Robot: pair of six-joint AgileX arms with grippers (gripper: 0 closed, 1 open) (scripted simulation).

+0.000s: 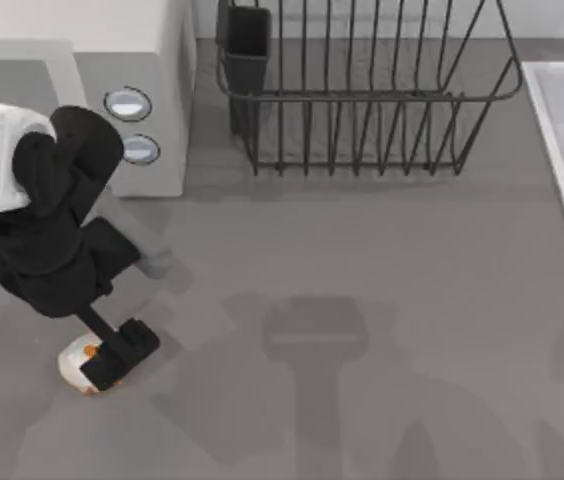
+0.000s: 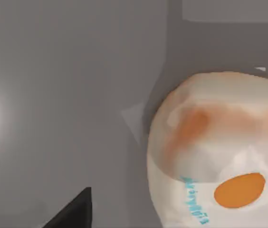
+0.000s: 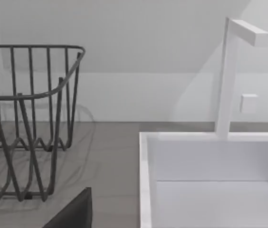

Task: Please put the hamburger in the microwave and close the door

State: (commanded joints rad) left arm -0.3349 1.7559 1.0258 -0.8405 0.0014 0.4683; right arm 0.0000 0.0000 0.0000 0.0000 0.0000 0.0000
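Hamburger [image 1: 75, 358] sits on the grey table [image 1: 382, 300] at the near left, a small whitish lump with orange patches, well in front of the microwave [image 1: 152, 90] and clearly outside it. Over it hangs the left gripper [image 1: 112, 365], at the end of the black left arm that reaches down from the far left; its dark fingers [image 1: 127, 348] lie right against the hamburger's right side in the top view, covering part of it, but whether they are clenched on it or released around it cannot be told. From the left wrist view the hamburger [image 2: 215, 152] looms very close, pale with orange-brown blotches, an orange oval and a streak of blue lettering, resting on the plain grey surface, with one dark fingertip [image 2: 72, 211] beside it and apart from it there. The microwave stands at the far left, off-white, with two round silver knobs [image 1: 128, 103] on its front panel facing the near side. To its right, at the far middle, stands a black wire rack [image 1: 362, 90] with a dark cup-like holder [image 1: 247, 50] at its left end. A white sink [image 1: 562, 140] runs along the right edge. In the right wrist view the rack [image 3: 24, 118] appears beside the sink's white basin [image 3: 146, 180], with a white tap [image 3: 229, 71] rising behind it, and one dark finger [image 3: 74, 213] of the right gripper juts in; its state cannot be told.
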